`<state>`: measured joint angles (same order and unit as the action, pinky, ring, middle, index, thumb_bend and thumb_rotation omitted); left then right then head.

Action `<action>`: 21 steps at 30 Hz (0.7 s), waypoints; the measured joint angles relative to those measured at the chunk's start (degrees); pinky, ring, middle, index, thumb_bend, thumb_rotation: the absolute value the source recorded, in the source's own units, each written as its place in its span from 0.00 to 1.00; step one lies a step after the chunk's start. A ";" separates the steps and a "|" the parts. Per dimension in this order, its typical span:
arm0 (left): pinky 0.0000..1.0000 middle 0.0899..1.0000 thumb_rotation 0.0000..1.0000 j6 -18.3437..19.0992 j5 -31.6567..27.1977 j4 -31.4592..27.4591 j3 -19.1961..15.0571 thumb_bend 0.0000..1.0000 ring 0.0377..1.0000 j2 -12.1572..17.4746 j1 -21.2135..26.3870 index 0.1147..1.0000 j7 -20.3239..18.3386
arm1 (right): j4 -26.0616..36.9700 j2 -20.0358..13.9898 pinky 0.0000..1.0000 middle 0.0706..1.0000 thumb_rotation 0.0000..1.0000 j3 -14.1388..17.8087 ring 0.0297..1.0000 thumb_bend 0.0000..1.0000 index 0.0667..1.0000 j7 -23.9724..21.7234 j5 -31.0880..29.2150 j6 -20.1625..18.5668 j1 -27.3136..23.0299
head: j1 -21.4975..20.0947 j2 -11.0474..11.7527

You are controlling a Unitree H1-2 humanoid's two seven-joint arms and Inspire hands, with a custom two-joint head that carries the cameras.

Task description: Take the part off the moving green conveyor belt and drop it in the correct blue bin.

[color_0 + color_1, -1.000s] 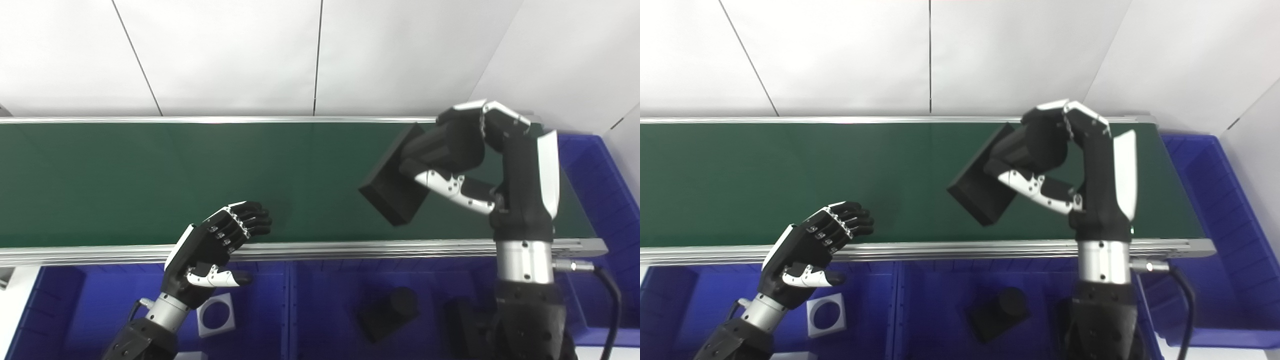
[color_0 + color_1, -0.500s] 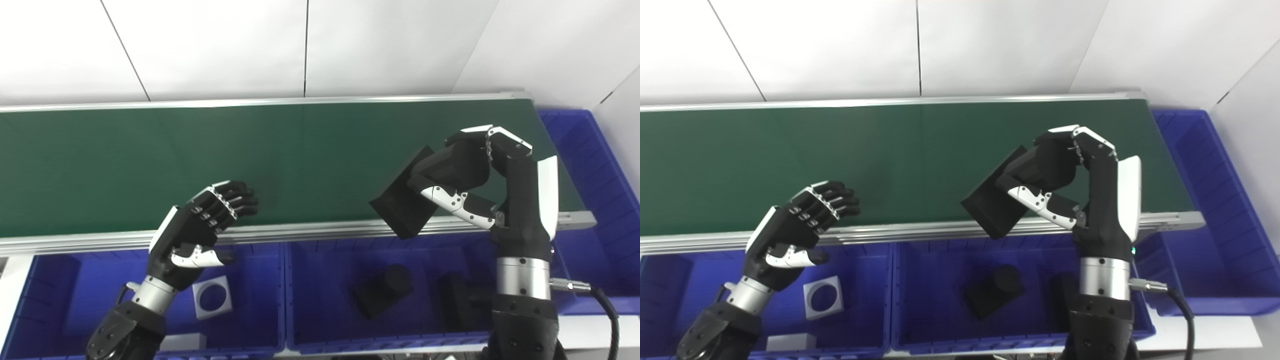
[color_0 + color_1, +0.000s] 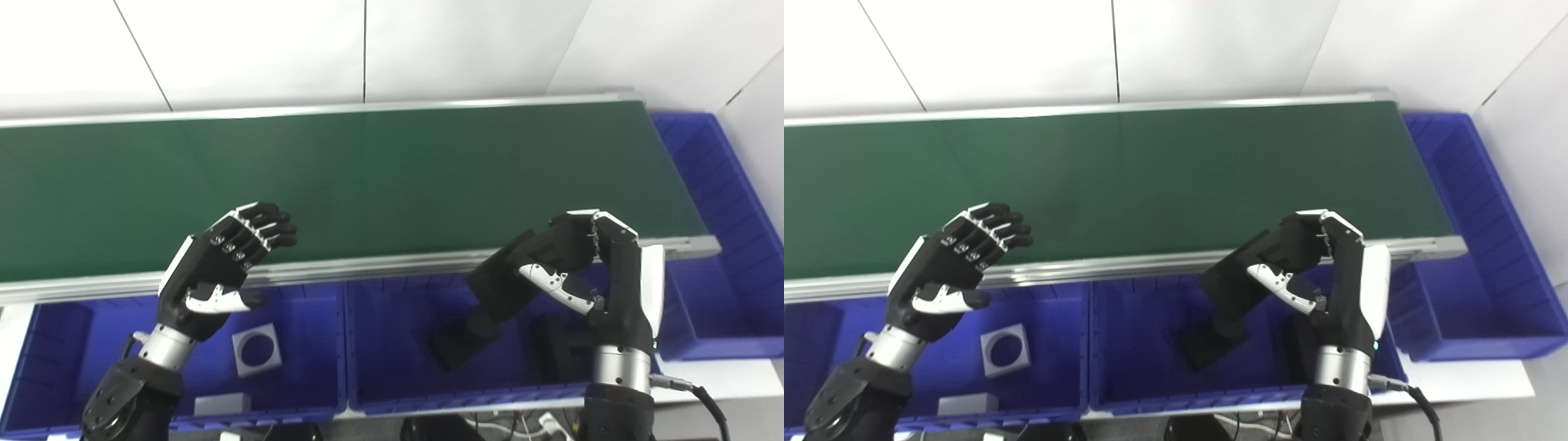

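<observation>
Green conveyor belt [image 3: 367, 177] is bare; we've got the black part [image 3: 499, 288] clamped in our right hand [image 3: 582, 269] above the middle blue bin [image 3: 392, 392]. It looks stiff, boxy and probably light, so gripping its upper end works. Left hand [image 3: 229, 269] hangs open, empty.

Black block [image 3: 499, 285] partly covered by right hand [image 3: 588, 269]; where block ends and black part [image 3: 456, 343] beneath begins unclear. Second black part [image 3: 560, 355] mostly hidden behind right wrist. Belt [image 3: 367, 177] cut off at left edge. White piece [image 3: 222, 404] too small to identify.
</observation>
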<state>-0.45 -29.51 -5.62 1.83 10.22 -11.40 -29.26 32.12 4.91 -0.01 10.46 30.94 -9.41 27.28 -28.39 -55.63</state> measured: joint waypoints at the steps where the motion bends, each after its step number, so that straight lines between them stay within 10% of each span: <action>1: 0.70 0.70 0.05 0.04 0.00 -0.12 -0.05 0.99 0.70 0.00 0.00 0.67 0.00 | -0.77 0.23 0.42 0.47 0.00 0.05 0.43 0.52 0.45 0.54 -0.09 0.05 0.23 | -0.17 -0.17; 21: 0.69 0.70 0.05 1.13 0.02 -1.73 -0.10 1.00 0.69 -0.15 -0.10 0.67 0.05 | -16.69 -0.83 0.39 0.48 0.00 2.61 0.42 0.52 0.45 6.36 -6.31 8.95 2.10 | 0.18 -0.97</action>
<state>0.69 -29.50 -7.35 1.74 10.08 -11.50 -29.21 15.43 4.08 2.60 16.82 24.62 -0.46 29.38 -28.21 -56.60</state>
